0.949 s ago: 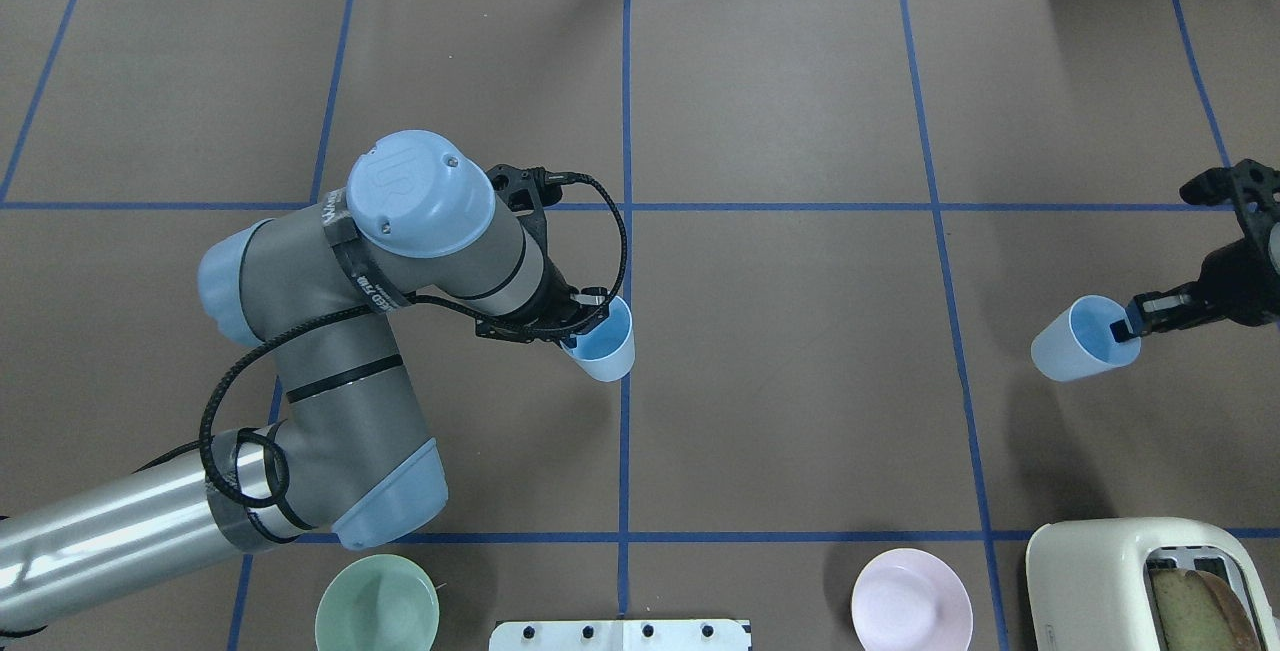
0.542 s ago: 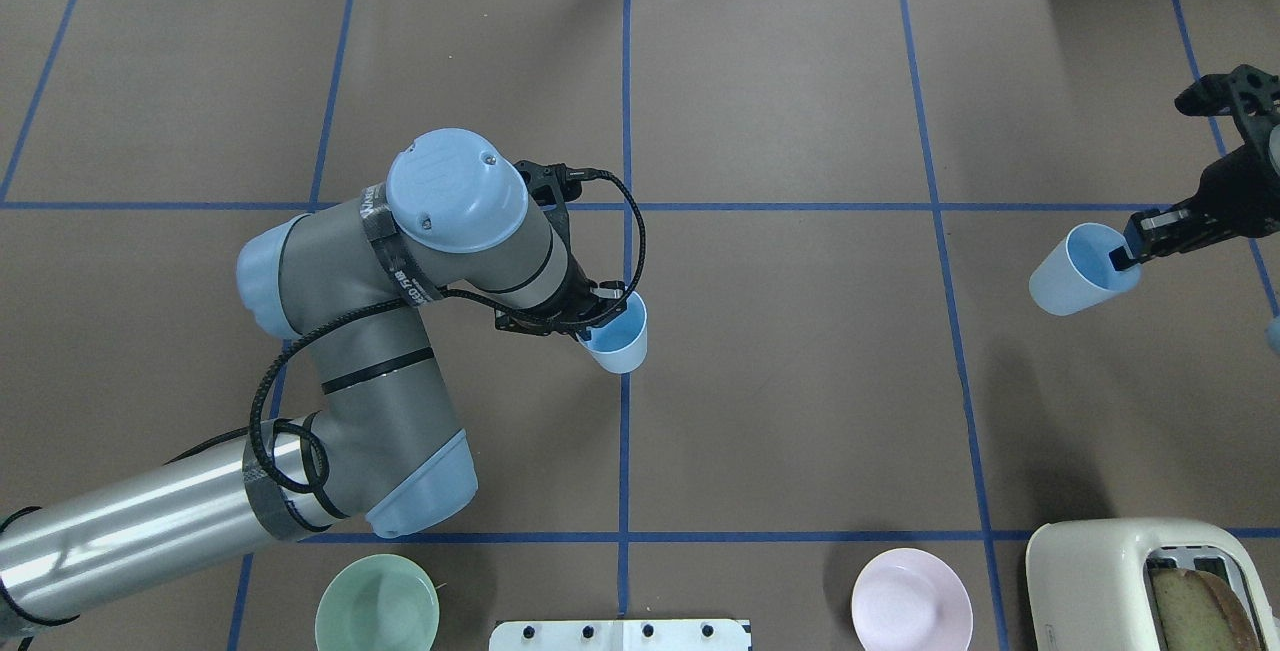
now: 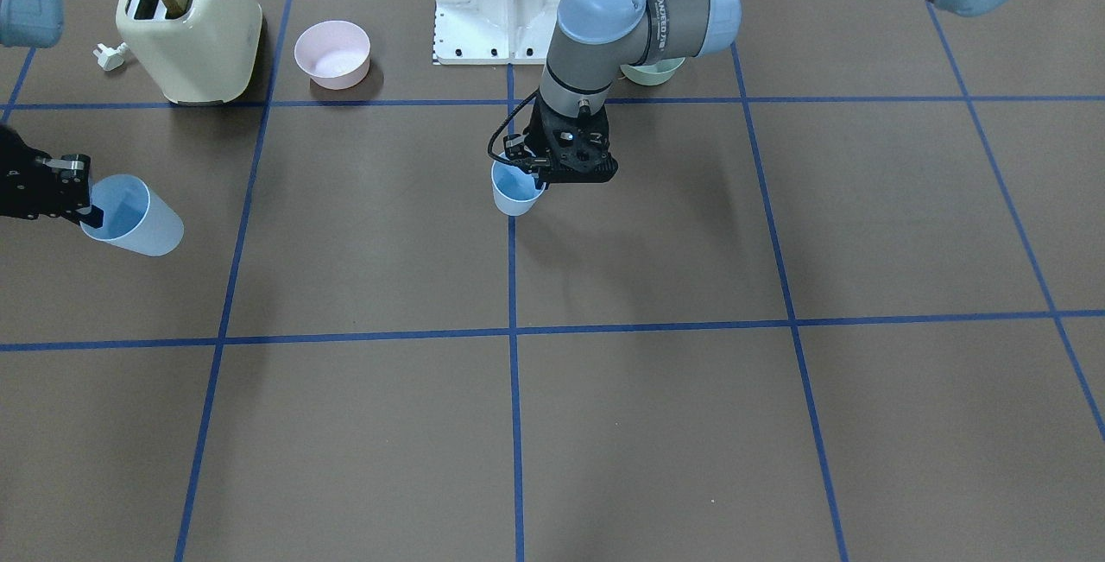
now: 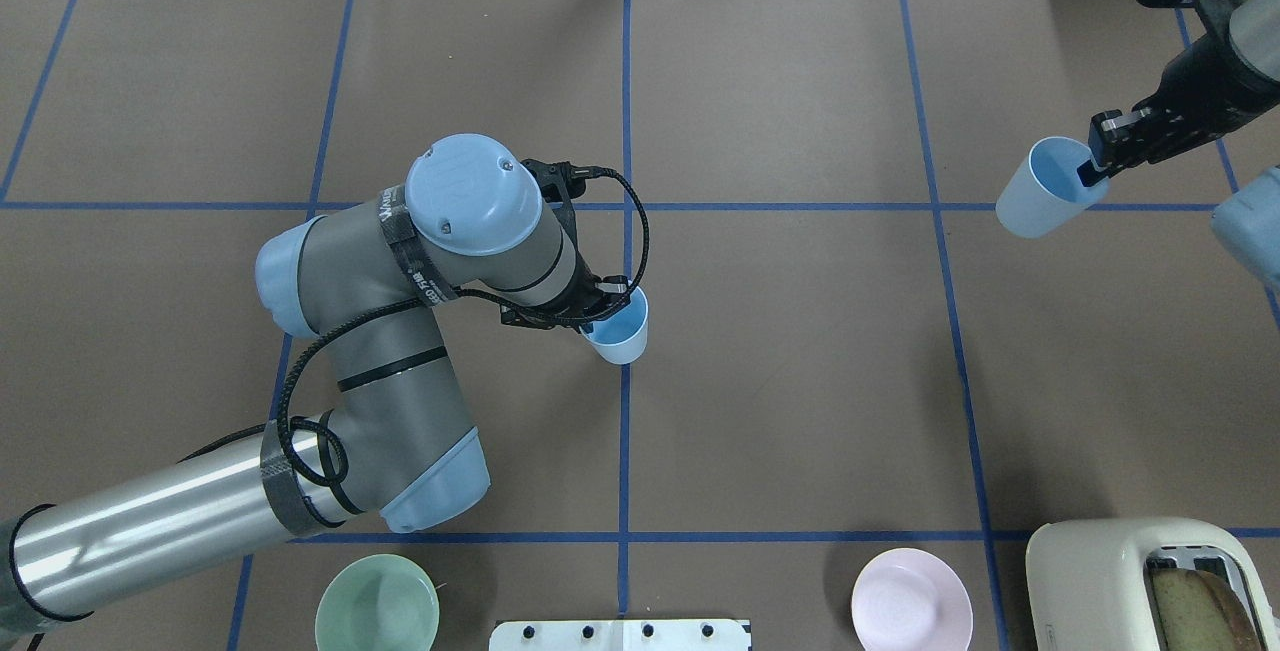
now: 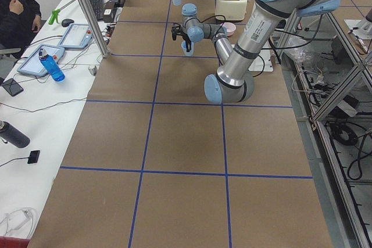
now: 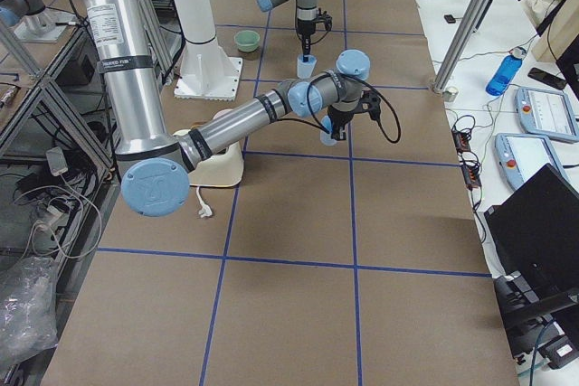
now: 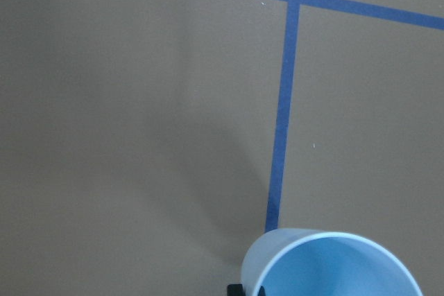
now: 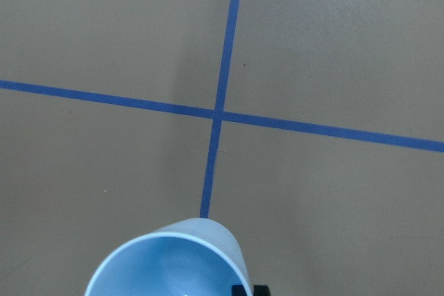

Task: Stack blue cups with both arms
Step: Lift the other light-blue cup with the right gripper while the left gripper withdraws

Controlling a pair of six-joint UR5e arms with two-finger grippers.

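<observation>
The left gripper is seen clenched on the rim of a blue cup. This cup is kept upright, with its mouth open to the top, on the middle tape line of the counter, a little to the robot's side of a crossing of lines. Whether its bottom touches the counter cannot be told.

The right gripper is closed on the rim of the second blue cup, with one finger inside the mouth and the other outside the wall. This cup is held about upright, its bottom pointing down. It is found toward the right end of the counter, near another crossing of tape lines. The two cups are well apart from each other.

Along the counter's edge nearest the robot, a green bowl, a pink bowl and a cream toaster with a slice of bread in it are placed, well apart from both cups.
</observation>
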